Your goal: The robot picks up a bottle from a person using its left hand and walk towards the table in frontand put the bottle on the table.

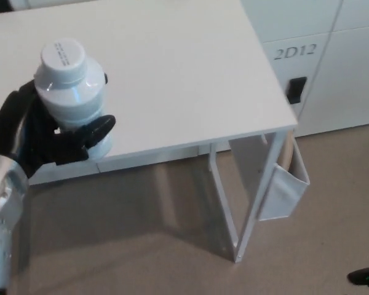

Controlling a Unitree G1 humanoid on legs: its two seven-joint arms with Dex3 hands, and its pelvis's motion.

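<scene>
Gripping the white bottle [71, 92] in the left hand [43, 138], with black fingers [92, 130] wrapped across the lower body and the cap [63, 58] standing free above the grip. Holding it upright and raised, at about the near edge of the white bench [184, 74], with the wide top ahead and to the right of the hand. Cannot see the right hand here.

Looks like the carry-in before the set-down. To do it well: bring the bottle farther forward from the hand's present place, well past that near edge, before lowering. Avoid setting down close to the edge, for fear of a tip to the floor [141, 233] below the hand. Lower straight down, bottle vertical, given the low grip and the tall body above it, apt to lean. Wait for a flat seat of the base on the top, then spread the fingers wide and draw the hand straight back toward the body, not sideways, to avoid brushing the bottle over. No need to reach far right of the hand, toward the corner by the locker [313, 67] marked 2D12 and the white bin [286, 190] hanging beside the bench leg [252, 203]; aim for the open middle ahead instead.
</scene>
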